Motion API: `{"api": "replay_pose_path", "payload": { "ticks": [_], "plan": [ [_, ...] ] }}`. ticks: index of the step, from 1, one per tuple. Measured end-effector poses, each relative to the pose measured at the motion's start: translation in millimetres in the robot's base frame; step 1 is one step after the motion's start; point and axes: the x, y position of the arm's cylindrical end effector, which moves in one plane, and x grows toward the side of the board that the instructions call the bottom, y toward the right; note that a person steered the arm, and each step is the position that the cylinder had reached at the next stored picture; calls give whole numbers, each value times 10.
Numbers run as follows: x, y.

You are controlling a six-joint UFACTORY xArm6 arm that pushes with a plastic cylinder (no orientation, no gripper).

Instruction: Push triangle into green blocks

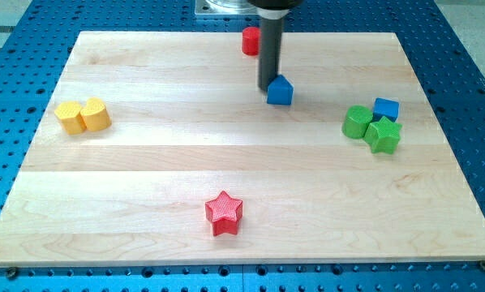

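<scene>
Red star block (224,212) nearest, low centre on tabletop (145,178). Two yellow blocks (82,115) touching at view's left. Green round block (357,122) and green star block (384,134) touching at view's right, blue cube (385,108) just behind. Blue triangle block (280,90) mid-top, well apart from greens. Rod upright, my tip (266,88) just beside triangle's left. No end effector jaws, nothing held. Red block (251,40) farthest.

So my wooden desk (145,170) has a blue triangle (280,90), two green blocks (372,128) touching a blue cube (386,108), two yellow blocks (82,115), a red star (224,212) and a red block (250,40).
</scene>
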Motion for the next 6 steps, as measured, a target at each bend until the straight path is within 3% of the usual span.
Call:
{"api": "replay_pose_path", "payload": {
  "ticks": [1, 2, 3, 4, 5, 6],
  "plan": [
    [495, 576],
    [266, 191],
    [758, 65],
    [778, 613],
    [714, 898],
    [56, 620]
  ]
}}
